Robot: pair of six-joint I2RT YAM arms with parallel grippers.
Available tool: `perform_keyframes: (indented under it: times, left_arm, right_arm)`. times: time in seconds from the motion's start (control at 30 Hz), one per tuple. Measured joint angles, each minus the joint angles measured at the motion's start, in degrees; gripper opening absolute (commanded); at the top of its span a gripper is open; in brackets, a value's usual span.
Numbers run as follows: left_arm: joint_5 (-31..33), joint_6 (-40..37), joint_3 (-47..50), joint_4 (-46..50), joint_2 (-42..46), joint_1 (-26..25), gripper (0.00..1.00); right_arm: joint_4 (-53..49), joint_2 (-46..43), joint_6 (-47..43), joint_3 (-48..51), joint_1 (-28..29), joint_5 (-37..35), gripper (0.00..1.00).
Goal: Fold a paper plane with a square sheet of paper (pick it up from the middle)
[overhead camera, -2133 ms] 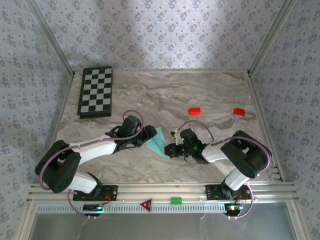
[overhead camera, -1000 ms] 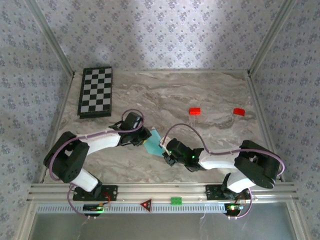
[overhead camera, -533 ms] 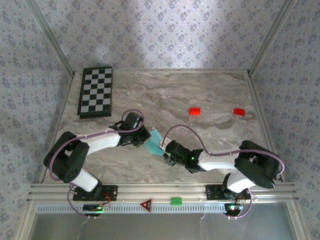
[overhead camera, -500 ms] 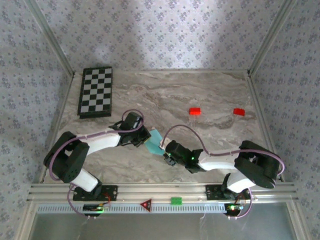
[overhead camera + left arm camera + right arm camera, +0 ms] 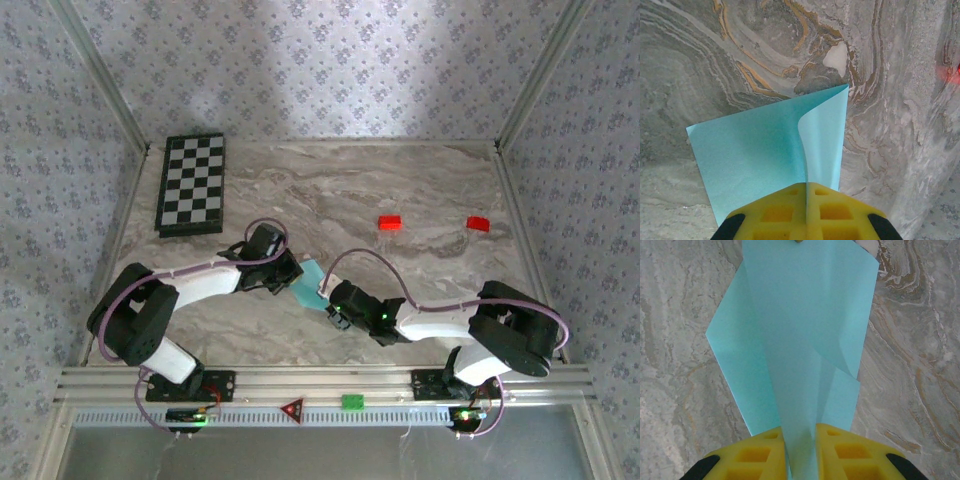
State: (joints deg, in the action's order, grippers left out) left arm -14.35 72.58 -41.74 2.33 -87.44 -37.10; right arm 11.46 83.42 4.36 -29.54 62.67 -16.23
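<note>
The paper plane (image 5: 308,281) is a light cyan sheet, partly folded, held just above the marble table (image 5: 400,180) between the two arms. My left gripper (image 5: 290,272) comes in from the left and is shut on one edge. In the left wrist view, the yellow fingers (image 5: 775,215) press together at my left gripper (image 5: 806,189), with the paper (image 5: 755,150) pinched in the seam. My right gripper (image 5: 328,301) meets the sheet from the lower right. Its jaws (image 5: 800,432) stand slightly apart around a raised fold of the paper (image 5: 800,315).
Two small red blocks (image 5: 389,222) (image 5: 478,224) lie on the table's right half. A chessboard (image 5: 192,184) sits at the far left. A green block (image 5: 352,402) and a red triangle (image 5: 292,408) rest on the front rail.
The left jaws have closed tight on the paper's edge. The right jaws have parted a little around the fold. Both arms stay almost where they were.
</note>
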Motion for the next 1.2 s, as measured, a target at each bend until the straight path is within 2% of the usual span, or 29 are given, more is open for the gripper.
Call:
perform_keyframes:
  times: [0.37, 0.83, 1.0, 1.1, 1.17, 1.2]
  left_arm:
    - [-0.3, 0.2, 0.0, -0.6, 0.0, 0.0, 0.00]
    - [-0.8, 0.2, 0.0, -0.9, 0.0, 0.3, 0.01]
    - [-0.9, 0.1, 0.0, -0.9, 0.0, 0.3, 0.16]
    - [-0.9, -0.1, 0.0, -0.8, 0.0, 0.3, 0.30]
    - [-0.4, -0.9, 0.0, -0.3, 0.6, 0.4, 0.50]
    - [0.2, -0.9, 0.0, 0.1, 1.1, 0.4, 0.55]
  right_arm:
    - [-0.6, 0.1, -0.8, -0.1, 0.1, -1.2, 0.22]
    - [-1.0, 0.3, -0.5, -0.2, 0.1, -0.9, 0.10]
    - [-1.0, 0.3, 1.2, -0.2, -0.5, 1.2, 0.03]
    - [-1.0, 0.3, 2.6, -0.2, -1.8, 4.1, 0.01]
    - [-1.0, 0.3, 3.9, -0.2, -3.1, 6.8, 0.00]
    - [-1.0, 0.3, 4.7, -0.2, -3.8, 8.3, 0.00]
